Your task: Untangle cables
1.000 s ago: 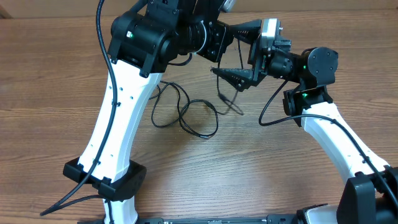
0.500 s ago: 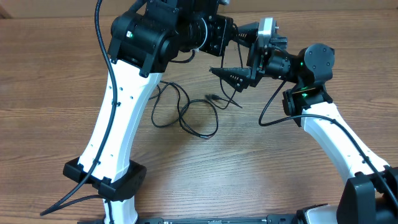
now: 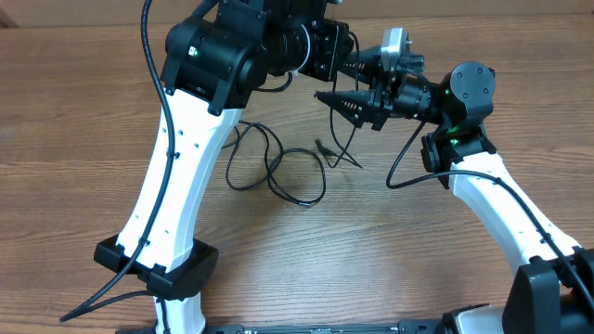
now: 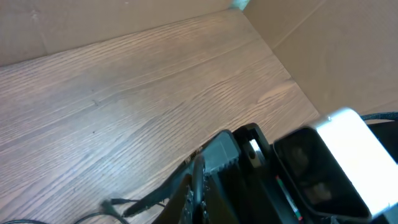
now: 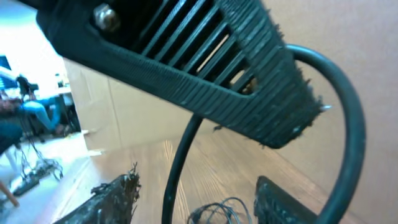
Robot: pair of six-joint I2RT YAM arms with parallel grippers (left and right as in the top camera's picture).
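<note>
Since a second ago the right jaws have drawn in from their widest spread. In the overhead view the two dark fingers (image 3: 351, 102) now stand clearly nearer each other but still apart, partly open, and grip nothing that shows. The right arm (image 3: 492, 195) has barely shifted otherwise, and the left arm (image 3: 186, 176) is where it was. The loops on the tabletop (image 3: 390, 250) lie as before, while the loose plug end by them has swung slightly

The cables (image 3: 276, 167) are thin black cords lying in a few slack, overlapping loops near the middle of the tabletop, just beside the left arm's white link and below both wrists. One strand rises off the wood from the right side of the bunch towards the two sets of jaws. Its short plug end hangs in the air above the surface beside the loops

From the right wrist, a ribbed finger (image 5: 205, 68) of the left jaws fills the top of the view. A dark cord comes out from under it, curls round its tip and drops between the right fingers, with the bunch (image 5: 217, 211) far below. The left jaws are fully closed, apparently on that strand, though the pinch itself is hidden

The left wrist view shows bare wood, the right arm's wrist close up, and a thin cord (image 4: 115, 203) at the bottom edge
</note>
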